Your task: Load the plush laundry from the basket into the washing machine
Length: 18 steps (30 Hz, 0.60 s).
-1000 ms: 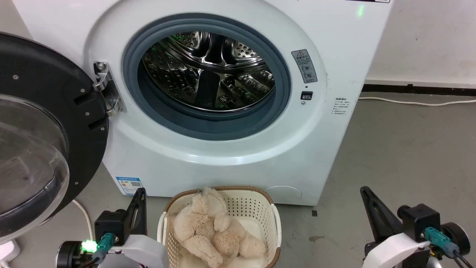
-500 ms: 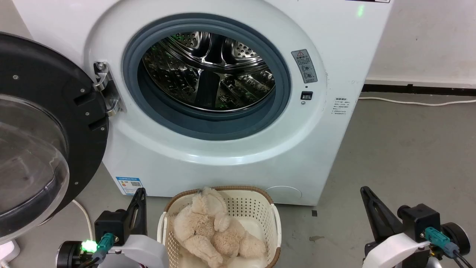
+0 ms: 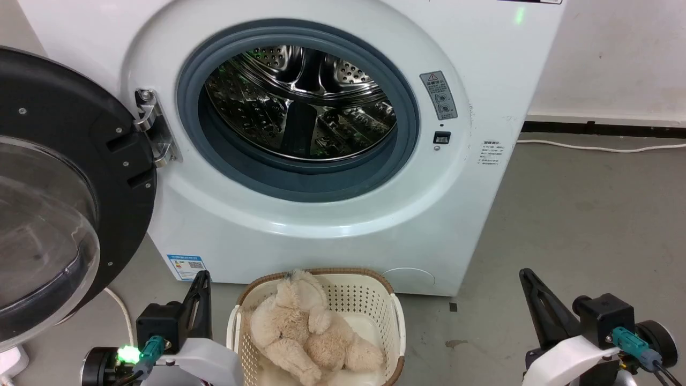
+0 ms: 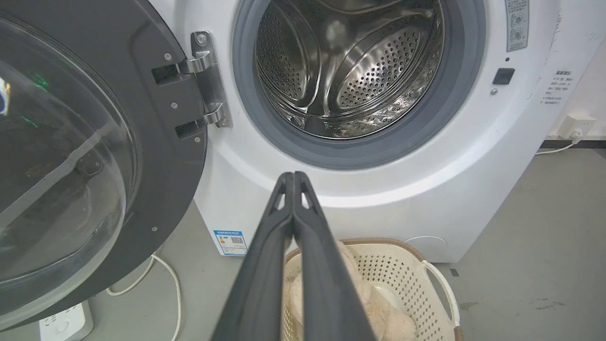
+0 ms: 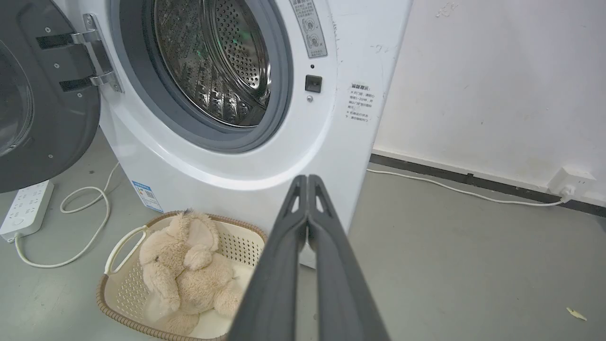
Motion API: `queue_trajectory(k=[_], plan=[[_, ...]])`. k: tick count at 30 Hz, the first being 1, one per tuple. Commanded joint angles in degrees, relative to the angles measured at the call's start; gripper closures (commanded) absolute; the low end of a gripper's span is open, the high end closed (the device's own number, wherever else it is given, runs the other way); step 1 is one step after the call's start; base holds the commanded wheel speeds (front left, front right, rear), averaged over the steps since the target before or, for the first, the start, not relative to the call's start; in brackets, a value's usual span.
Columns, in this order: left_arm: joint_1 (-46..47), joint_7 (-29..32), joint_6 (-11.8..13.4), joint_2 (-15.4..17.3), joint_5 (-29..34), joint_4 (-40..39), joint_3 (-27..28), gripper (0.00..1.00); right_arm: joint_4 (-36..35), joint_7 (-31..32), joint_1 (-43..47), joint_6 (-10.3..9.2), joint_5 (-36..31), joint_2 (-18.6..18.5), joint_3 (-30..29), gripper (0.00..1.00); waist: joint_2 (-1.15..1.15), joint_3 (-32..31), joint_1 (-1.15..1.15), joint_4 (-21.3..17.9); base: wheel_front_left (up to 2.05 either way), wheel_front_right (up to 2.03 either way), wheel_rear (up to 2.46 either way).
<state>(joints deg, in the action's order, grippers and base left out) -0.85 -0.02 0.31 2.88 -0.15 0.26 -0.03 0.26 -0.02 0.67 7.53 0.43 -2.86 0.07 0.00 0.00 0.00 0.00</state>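
Ahead of me the washing machine [image 3: 300, 236] stands on the floor [image 3: 579, 214], with the wall [image 3: 616, 53] behind it to the right. Its door [image 3: 59, 107] is swung out to the left on its hinge, so the drum [image 3: 300, 102] lies open behind the seal. The basket [image 3: 370, 300] sits on the floor just before the machine, below the opening, and the teddy bear [image 3: 305, 332] lies inside it. My left hand [image 3: 202, 279] is just left of the basket. My right hand [image 3: 526, 276] is well apart to its right. A power strip [image 5: 26, 208] lies on the floor left of the machine, under the door, with its cable [image 5: 80, 237] looped beside it.
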Motion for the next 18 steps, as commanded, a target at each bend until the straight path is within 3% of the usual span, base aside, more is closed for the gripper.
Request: queue_trajectory(k=[1, 18], plan=[[0.9, 0.0, -0.3, 0.0, 0.1, -0.3, 0.0, 1.0, -0.3, 0.0, -0.7, -0.04, -0.4, 0.0, -0.1, 1.0, 0.0, 0.0, 0.0, 0.0, 0.0, 0.0, 0.0], [0.9, 0.0, -0.3, 0.0, 0.1, -0.3, 0.0, 1.0, -0.3, 0.0, -0.7, -0.04, -0.4, 0.0, -0.1, 1.0, 0.0, 0.0, 0.0, 0.0, 0.0, 0.0, 0.0]])
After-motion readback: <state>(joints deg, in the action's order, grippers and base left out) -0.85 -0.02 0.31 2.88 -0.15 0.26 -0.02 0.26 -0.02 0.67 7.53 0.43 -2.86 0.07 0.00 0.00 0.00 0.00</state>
